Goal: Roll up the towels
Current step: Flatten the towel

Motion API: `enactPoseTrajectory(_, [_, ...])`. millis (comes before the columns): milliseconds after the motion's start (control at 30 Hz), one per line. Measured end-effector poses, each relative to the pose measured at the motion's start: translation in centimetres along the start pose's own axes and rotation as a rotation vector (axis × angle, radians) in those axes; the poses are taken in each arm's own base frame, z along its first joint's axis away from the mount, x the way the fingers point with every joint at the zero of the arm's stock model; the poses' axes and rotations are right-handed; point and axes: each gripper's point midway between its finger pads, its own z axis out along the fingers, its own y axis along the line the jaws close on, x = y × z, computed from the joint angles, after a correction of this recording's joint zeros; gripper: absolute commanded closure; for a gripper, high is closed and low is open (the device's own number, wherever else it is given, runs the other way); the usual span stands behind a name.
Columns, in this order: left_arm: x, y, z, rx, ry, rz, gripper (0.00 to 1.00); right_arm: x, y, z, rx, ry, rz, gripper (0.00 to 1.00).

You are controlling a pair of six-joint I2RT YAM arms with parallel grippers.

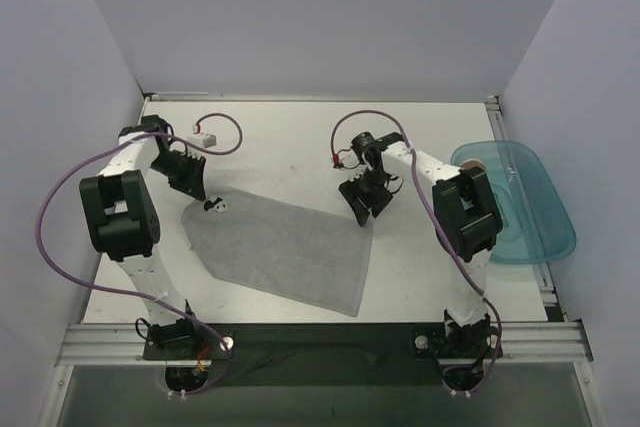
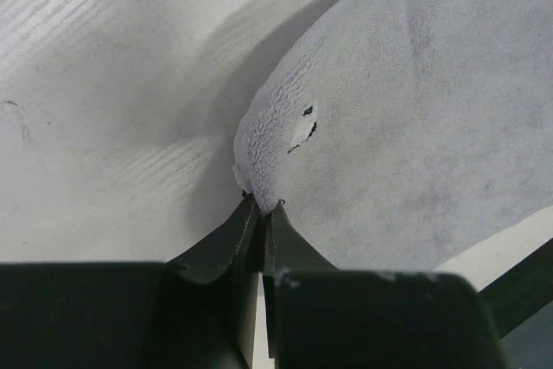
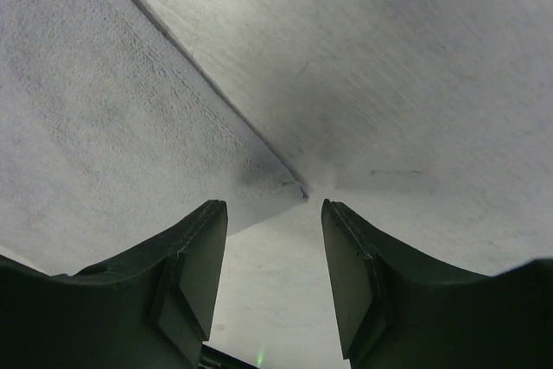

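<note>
A light grey towel (image 1: 285, 247) lies spread flat on the white table, slanting from far left to near right. My left gripper (image 1: 206, 197) is shut on its far left corner, and the left wrist view shows the cloth (image 2: 406, 127) bunched up between the closed tips of that gripper (image 2: 262, 205). A small label (image 2: 302, 127) shows near that corner. My right gripper (image 1: 366, 211) is open just above the towel's far right corner. In the right wrist view that corner (image 3: 294, 189) lies flat on the table ahead of the gripper (image 3: 272, 209), whose jaws are parted and empty.
A translucent teal tray (image 1: 540, 237) stands at the table's right edge, beside the right arm. A small white block (image 1: 205, 135) on a purple cable is part of my left arm. Grey walls close in the table on three sides.
</note>
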Motion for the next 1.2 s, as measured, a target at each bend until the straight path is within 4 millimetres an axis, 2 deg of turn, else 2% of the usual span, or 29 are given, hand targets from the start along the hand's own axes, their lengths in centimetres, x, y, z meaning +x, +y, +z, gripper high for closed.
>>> enactPoseTrajectory(200, [-0.2, 0.1, -0.2, -0.006, -0.002, 0.002, 0.88, 0.6, 0.1, 2.3, 0.042, 0.071, -0.017, 0.56])
enactPoseTrajectory(300, [-0.5, 0.3, -0.4, -0.012, -0.009, 0.006, 0.89, 0.6, 0.2, 2.4, 0.063, 0.076, -0.026, 0.66])
enactPoseTrajectory(367, [-0.6, 0.3, -0.4, -0.014, -0.011, 0.006, 0.91, 0.6, 0.0, 2.5, 0.076, 0.079, -0.033, 0.91])
enactPoseTrajectory(400, [-0.6, 0.3, -0.4, -0.014, -0.01, 0.004, 0.92, 0.7, -0.3, 2.5, 0.093, 0.081, -0.035, 1.0])
enactPoseTrajectory(533, [-0.6, 0.2, -0.4, -0.014, -0.012, 0.0, 1.0, 0.8, -0.4, 2.5, 0.111, 0.08, -0.035, 1.0])
enactPoseTrajectory(633, [-0.7, 0.1, -0.7, -0.017, -0.019, 0.001, 1.0, 1.4, -0.7, 2.1, 0.119, 0.079, -0.031, 1.0])
enactPoseTrajectory(700, [-1.2, -0.2, -1.6, -0.03, -0.043, 0.014, 1.0, 1.8, -1.1, 1.4, 0.129, 0.074, -0.025, 1.0])
enactPoseTrajectory(767, [-2.0, -0.9, -3.1, -0.048, -0.085, 0.035, 1.0, 1.5, -1.9, -0.1, 0.148, 0.037, -0.016, 1.0])
enactPoseTrajectory(833, [-2.9, -1.8, -5.0, -0.068, -0.138, 0.06, 1.0, 0.9, -3.0, -2.6, 0.177, -0.033, 0.0, 1.0])
enactPoseTrajectory(967, [-4.6, -4.0, -8.6, -0.097, -0.252, 0.119, 1.0, -1.5, -4.6, -10.3, 0.261, -0.251, 0.001, 1.0])
enactPoseTrajectory(1067, [-5.1, -5.2, -10.5, -0.12, -0.307, 0.155, 1.0, -1.9, -4.2, -15.3, 0.311, -0.384, -0.028, 1.0])
enactPoseTrajectory(1133, [-5.0, -6.1, -11.4, -0.129, -0.336, 0.175, 1.0, -1.4, -3.5, -17.5, 0.327, -0.434, -0.047, 1.0])
enactPoseTrajectory(1200, [-4.3, -7.0, -11.8, -0.131, -0.349, 0.185, 1.0, -0.5, -2.9, -18.9, 0.337, -0.47, -0.064, 1.0])
